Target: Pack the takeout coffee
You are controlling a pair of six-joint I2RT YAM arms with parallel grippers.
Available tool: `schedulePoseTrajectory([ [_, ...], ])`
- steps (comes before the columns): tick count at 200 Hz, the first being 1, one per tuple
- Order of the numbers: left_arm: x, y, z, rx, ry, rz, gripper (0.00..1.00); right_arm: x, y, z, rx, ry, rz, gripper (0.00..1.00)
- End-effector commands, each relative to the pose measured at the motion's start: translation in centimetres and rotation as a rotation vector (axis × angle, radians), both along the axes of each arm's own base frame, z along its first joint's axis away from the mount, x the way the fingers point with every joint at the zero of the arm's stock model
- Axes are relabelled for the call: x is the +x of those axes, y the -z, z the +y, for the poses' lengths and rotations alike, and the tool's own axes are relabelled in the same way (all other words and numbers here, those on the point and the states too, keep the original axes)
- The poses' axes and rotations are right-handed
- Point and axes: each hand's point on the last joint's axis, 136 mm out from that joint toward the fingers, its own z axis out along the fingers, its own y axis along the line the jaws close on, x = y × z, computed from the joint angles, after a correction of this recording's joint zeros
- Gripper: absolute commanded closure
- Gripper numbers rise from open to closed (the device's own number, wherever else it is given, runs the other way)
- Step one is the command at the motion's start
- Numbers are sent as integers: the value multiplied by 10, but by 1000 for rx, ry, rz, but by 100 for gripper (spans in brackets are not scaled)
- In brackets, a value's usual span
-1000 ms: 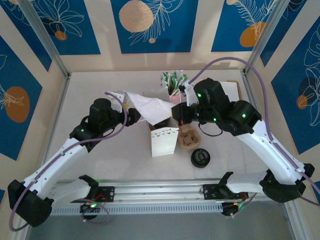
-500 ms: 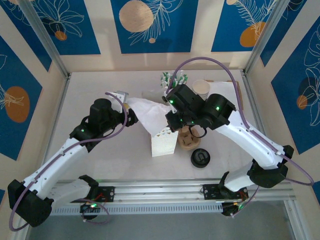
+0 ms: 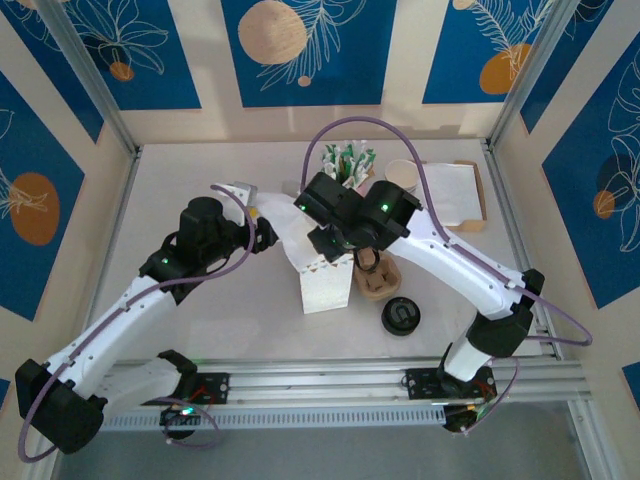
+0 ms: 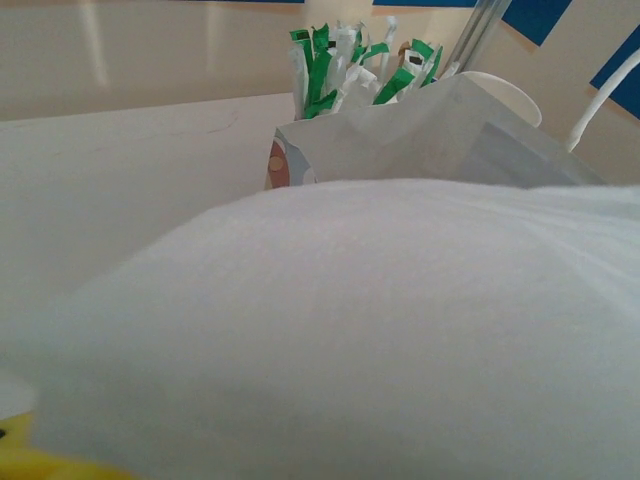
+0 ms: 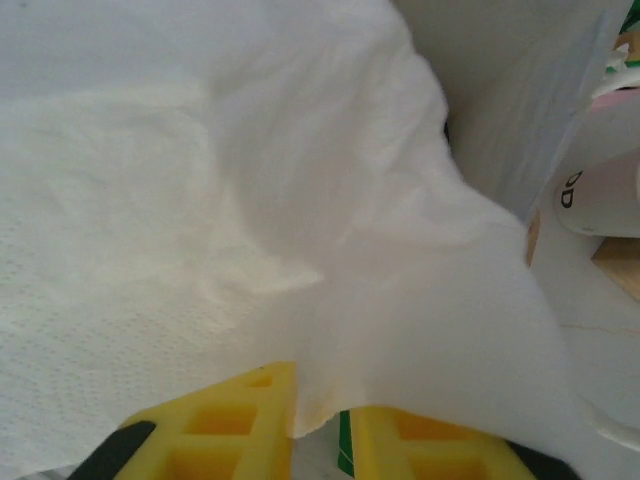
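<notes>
right jaws are standing slightly spread over the bag (image 3: 328, 285), napkin (image 5: 250, 200) draping them; left jaws: cannot tell. coffee's place cannot be told, likely inside bag. risk: napkin may be clinging to the jaws, dragging the bag over.

The left arm (image 3: 120, 315) and right arm (image 3: 470, 275) are wearing white shells between bulky black joints (image 3: 205, 230). Green lights (image 3: 383, 208) are glowing on them, purple cables (image 3: 350, 120) are trailing along, and the yellow fingers (image 5: 230, 425) are showing square moulded pockets.
</notes>
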Motion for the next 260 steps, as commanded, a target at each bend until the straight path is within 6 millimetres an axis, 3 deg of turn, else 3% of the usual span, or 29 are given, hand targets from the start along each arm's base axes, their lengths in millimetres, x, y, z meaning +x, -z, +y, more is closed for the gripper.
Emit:
schedulePoseTrajectory([
  [1, -2, -5, -3, 13, 11, -22, 31, -1, -12, 0, 53, 13, -26, 72],
  [28, -2, -4, -3, 14, 10, -20, 32, -1, -31, 0, 145, 28, -65, 64],
  [60, -2, -3, -4, 16, 12, -20, 32, -13, -65, 4, 364, -8, -91, 40],
  [81, -1, -2, -4, 18, 11, -17, 31, -20, -78, 7, 494, -5, -72, 31],
  [104, -1, -1, -4, 19, 14, -12, 31, -23, -89, 7, 607, 6, -50, 30],
  [148, 0, 0, -6, 22, 16, -9, 32, -8, -100, 7, 665, 66, -83, 30],
  [214, 0, 0, -5, 26, 12, -8, 32, 5, -72, 60, 634, 41, 36, 21],
  [260, -1, -1, -4, 28, 11, -14, 32, 3, -52, 78, 637, 23, 113, 18],
])
